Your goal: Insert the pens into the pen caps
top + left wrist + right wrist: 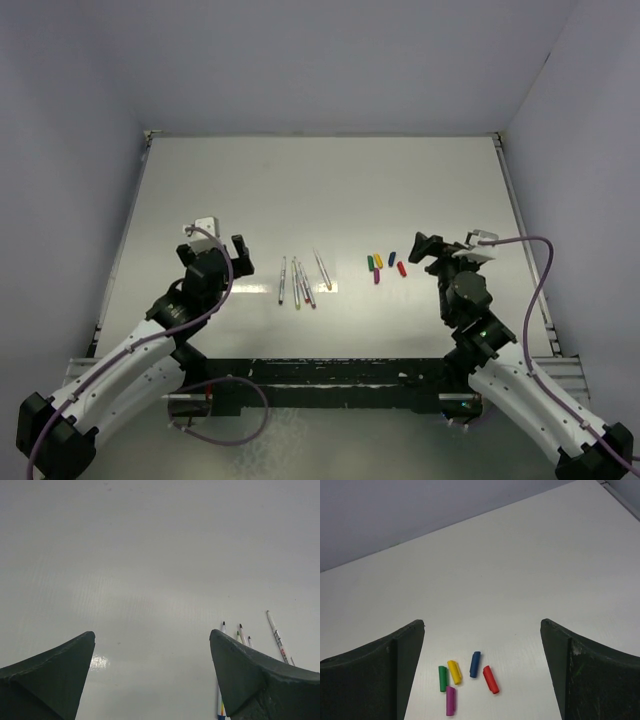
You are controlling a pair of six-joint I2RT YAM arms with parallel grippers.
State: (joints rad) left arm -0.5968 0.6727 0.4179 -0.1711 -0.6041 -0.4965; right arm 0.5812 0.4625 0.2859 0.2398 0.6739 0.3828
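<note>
Several thin whitish pens (pixel 300 283) lie side by side at the table's middle, one (pixel 322 270) a little apart to the right. In the left wrist view their tips (pixel 240 627) poke out behind my right finger, and another pen (pixel 276 632) lies further right. The pen caps lie in a loose cluster: yellow (pixel 454 672), green (pixel 442 678), blue (pixel 475 664), red (pixel 490 679) and magenta (pixel 450 700); from above they sit right of the pens (pixel 385 264). My left gripper (pixel 214 245) (pixel 152 632) is open, left of the pens. My right gripper (pixel 422 255) (pixel 482 621) is open, right of the caps, holding nothing.
The white table (pixel 320 190) is bounded by grey walls at the back and both sides, with metal rails along its left (pixel 125 240) and right (pixel 520 230) edges. A black bar (pixel 320 375) runs along the near edge between the arm bases.
</note>
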